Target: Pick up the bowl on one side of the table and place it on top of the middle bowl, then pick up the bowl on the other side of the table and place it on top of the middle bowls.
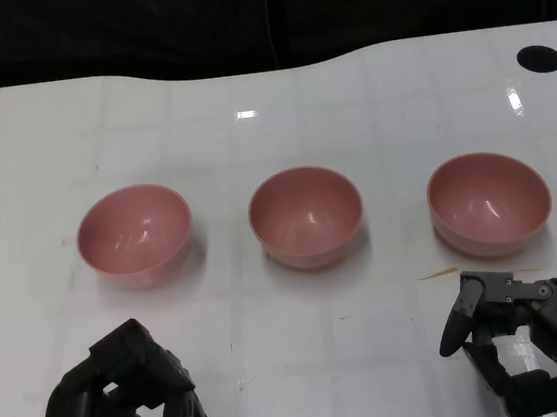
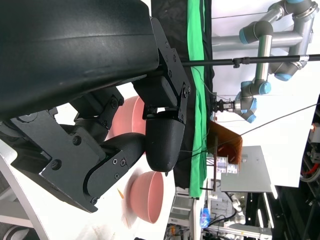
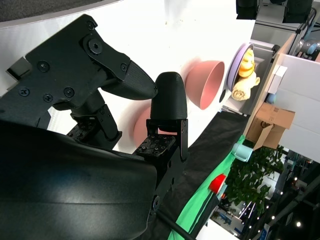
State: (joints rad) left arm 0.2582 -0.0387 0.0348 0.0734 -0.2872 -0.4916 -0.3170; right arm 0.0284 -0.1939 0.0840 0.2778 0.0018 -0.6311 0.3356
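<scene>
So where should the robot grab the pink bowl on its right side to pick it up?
Probably by the rim. The right bowl stands upright and open, so its thin near edge gives the fingers something to pinch, while the round outside would likely slip. The right hand sits just in front of it above the white table, so coming from the near side, from above, looks easiest.

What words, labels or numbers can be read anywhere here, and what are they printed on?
None can be read.
The three pink bowls, left bowl, middle bowl and right bowl, are plain.
The white table carries no print.
The left hand and right hand show no legible marking.
The cardboard box and small boxes in the background are too small or blurred to read.
</scene>
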